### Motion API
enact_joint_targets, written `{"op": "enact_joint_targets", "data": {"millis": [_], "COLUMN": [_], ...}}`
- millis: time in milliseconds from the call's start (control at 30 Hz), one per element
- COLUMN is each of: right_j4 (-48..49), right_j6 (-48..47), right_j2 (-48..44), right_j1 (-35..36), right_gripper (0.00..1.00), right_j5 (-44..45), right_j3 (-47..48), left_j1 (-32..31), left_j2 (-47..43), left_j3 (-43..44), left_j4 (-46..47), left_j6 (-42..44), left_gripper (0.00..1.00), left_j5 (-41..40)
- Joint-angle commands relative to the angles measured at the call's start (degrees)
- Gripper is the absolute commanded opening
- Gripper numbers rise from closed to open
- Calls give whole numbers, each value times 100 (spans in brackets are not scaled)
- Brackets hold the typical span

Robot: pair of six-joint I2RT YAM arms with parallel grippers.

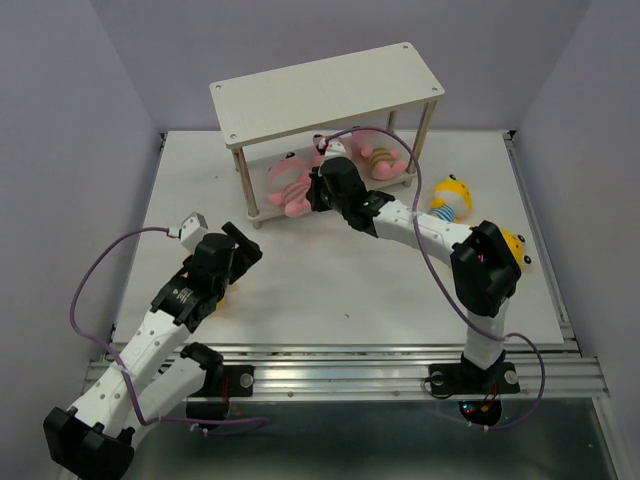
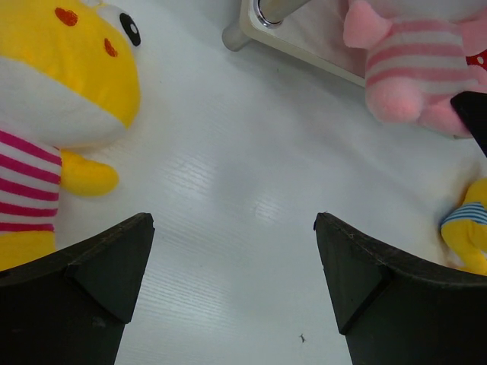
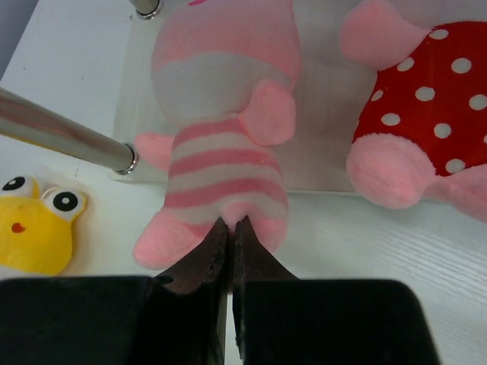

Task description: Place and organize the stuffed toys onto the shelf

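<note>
Our right fingers (image 3: 222,242), pressed shut, touch the bottom of the pink striped toy (image 3: 224,152), which lies half on the lower board of the shelf (image 3: 319,114), legs over the table (image 3: 396,251). We judge it is being seated; next, a short forward push. Our left fingers (image 2: 122,258) gape wide, empty, beside a yellow toy (image 2: 53,91).

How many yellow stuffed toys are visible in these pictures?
3. One yellow toy lies on the table beneath the left arm; a blue-striped toy lies right of the shelf; a third toy sits partly hidden behind the right arm. More could be hidden.
</note>
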Motion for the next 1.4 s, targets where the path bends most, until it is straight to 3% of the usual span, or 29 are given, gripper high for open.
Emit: {"op": "enact_joint_targets", "data": {"millis": [0, 900, 1367], "right_j4": [400, 418, 435], "right_j6": [183, 562, 720], "right_j2": [277, 937, 1060], "right_j1": [-15, -68, -68], "right_gripper": [1, 1, 3], "right_j5": [-110, 356, -224], "right_j3": [518, 949, 1054], "left_j1": [50, 68, 77], "left_j2": [19, -148, -148], "left_j3": [175, 148, 131], "left_j4": [183, 42, 42], "left_j6": [112, 85, 94], "left_gripper": [99, 99, 99], "left_j5": [-135, -82, -65]}}
